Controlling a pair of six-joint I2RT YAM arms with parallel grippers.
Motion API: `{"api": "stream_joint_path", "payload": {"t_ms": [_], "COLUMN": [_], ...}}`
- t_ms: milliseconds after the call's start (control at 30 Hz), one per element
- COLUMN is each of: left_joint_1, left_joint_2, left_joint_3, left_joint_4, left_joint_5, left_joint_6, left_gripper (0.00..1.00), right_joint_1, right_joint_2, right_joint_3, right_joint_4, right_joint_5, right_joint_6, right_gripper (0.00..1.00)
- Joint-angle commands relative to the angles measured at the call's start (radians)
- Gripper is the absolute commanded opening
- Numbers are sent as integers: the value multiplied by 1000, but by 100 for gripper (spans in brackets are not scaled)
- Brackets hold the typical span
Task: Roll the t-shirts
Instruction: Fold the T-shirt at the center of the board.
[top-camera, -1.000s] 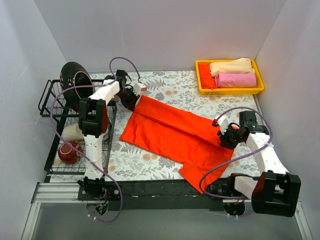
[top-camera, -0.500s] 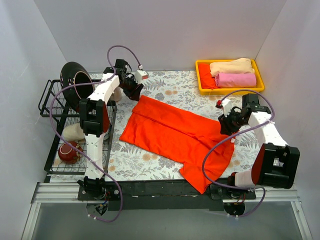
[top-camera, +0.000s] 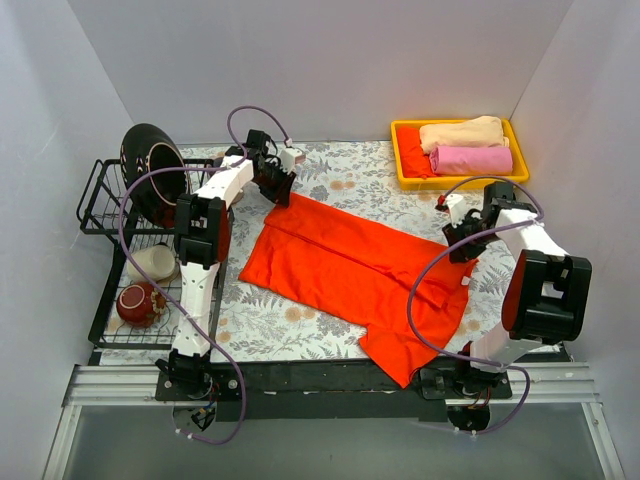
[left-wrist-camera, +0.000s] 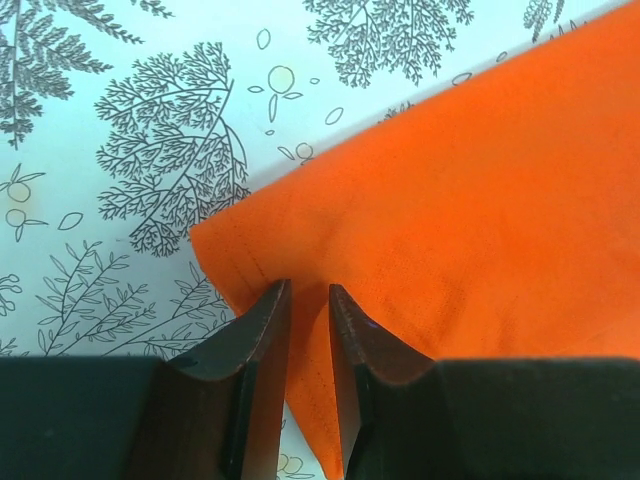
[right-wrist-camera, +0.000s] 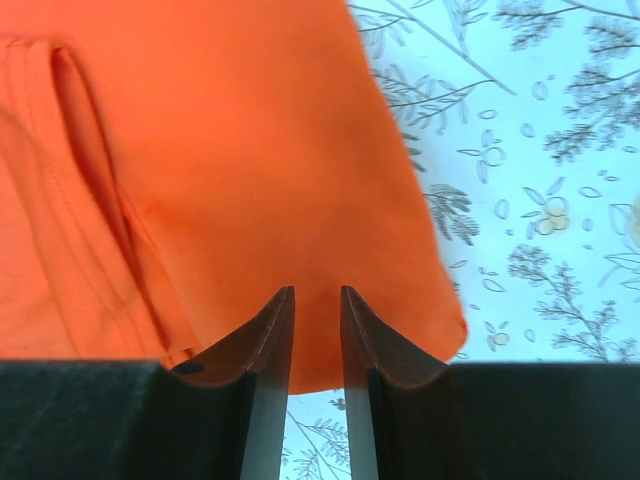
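Observation:
A bright orange-red t-shirt (top-camera: 350, 270) lies spread flat, running diagonally across the patterned table. My left gripper (top-camera: 275, 183) hovers over the shirt's far left corner (left-wrist-camera: 420, 200). Its jaws (left-wrist-camera: 307, 288) stand a narrow gap apart and hold nothing. My right gripper (top-camera: 462, 245) hovers over the shirt's right edge (right-wrist-camera: 230, 150). Its jaws (right-wrist-camera: 317, 290) are also slightly apart and empty, and table shows between them. Beige (top-camera: 460, 132) and pink (top-camera: 470, 160) rolled shirts and an orange-red bundle (top-camera: 412, 152) sit in the tray.
The yellow tray (top-camera: 460, 184) stands at the far right. A black wire rack (top-camera: 100, 215) on the left holds a black bowl (top-camera: 150, 165), a white cup (top-camera: 150, 262) and a red bowl (top-camera: 138, 303). White walls close in on three sides.
Both grippers have shifted toward the back. The left moved right to the far corner and the right arm swung back. The shirt stays flat.

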Motion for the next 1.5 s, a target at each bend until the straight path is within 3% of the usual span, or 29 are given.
{"api": "stream_joint_path", "payload": {"t_ms": [0,300,500,700,933,1167,1300,1467], "left_joint_1": [-1,1,1,-1,-1,-21,-31,-65], "left_joint_2": [10,4,-62,-131,-168,-229,-248,-239], "left_joint_3": [24,-15,-120,-226,-256,-230,-202,-174], "left_joint_4": [44,59,93,122,127,116,108,82], "left_joint_5": [-29,-69,-111,-153,-147,-121,-44,118], "left_joint_6": [-53,-82,-99,-118,-157,-168,-182,-194], "left_gripper": [21,21,20,19,18,27,36,39], "right_joint_1": [-23,-26,-25,-22,3,6,6,21], "right_joint_2": [25,71,138,281,391,299,183,161], "right_joint_3": [67,13,-7,183,352,438,400,307], "right_joint_4": [-8,20,176,222,202,135,60,-5], "right_joint_5": [14,104,218,240,200,137,-30,-155], "right_joint_6": [-24,-101,-131,-145,-174,-116,-139,-130], "right_gripper": [31,25,21,19,19,25,40,42]}}
